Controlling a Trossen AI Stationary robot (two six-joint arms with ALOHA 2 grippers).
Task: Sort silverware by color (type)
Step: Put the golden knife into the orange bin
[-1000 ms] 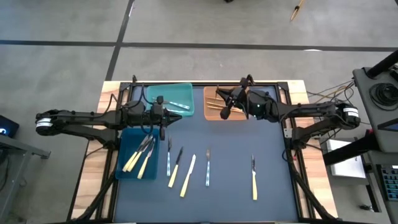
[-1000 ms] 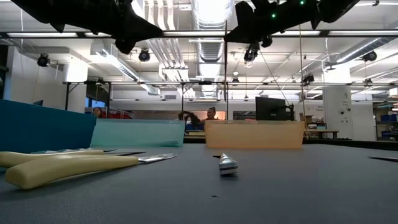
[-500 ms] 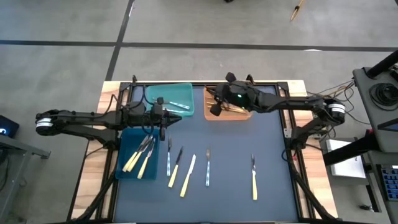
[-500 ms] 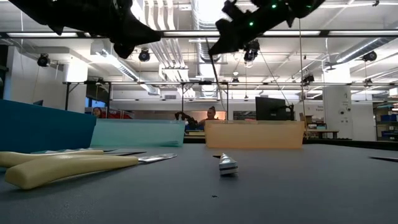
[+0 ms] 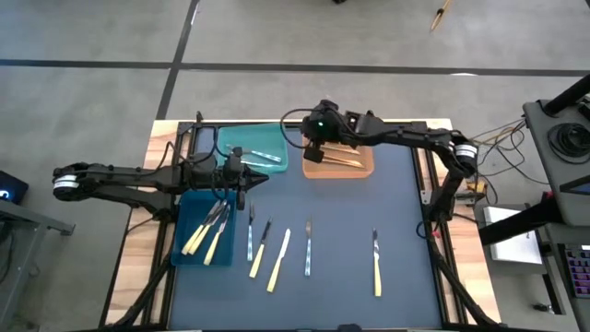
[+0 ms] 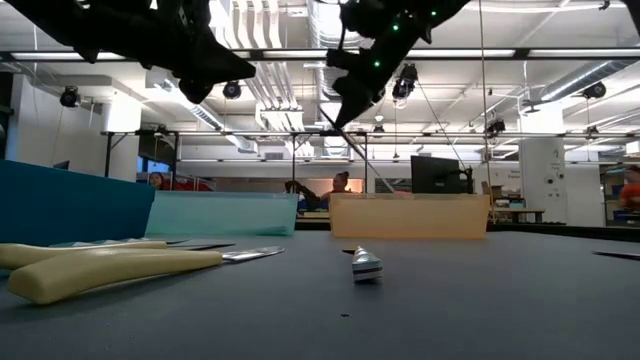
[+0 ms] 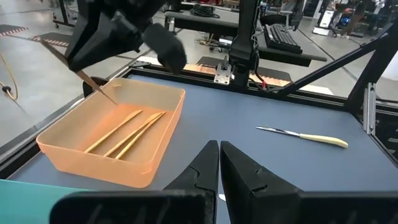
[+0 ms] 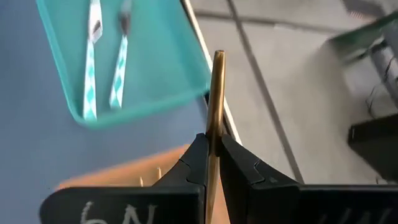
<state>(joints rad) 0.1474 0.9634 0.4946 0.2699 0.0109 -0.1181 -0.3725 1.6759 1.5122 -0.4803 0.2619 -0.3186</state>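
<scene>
Orange-tan utensil [image 8: 214,118] sits clamped between my right gripper [image 8: 212,155] fingers, above the orange bin [image 5: 361,171] holding three more. My left gripper [image 7: 219,163], pinched closed on nothing, hangs over the mat. Farther off, yellow and grey silverware [image 5: 278,259] lies scattered.

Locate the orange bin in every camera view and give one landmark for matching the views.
High view: orange bin at the mat's far edge, under the right tool.
Low view: centre-right, in the distance.
Left wrist view: left side, tan pieces inside.
Right wrist view: only an orange sliver by the fingers.
Shared landmark: the teal bin beside it.
</scene>
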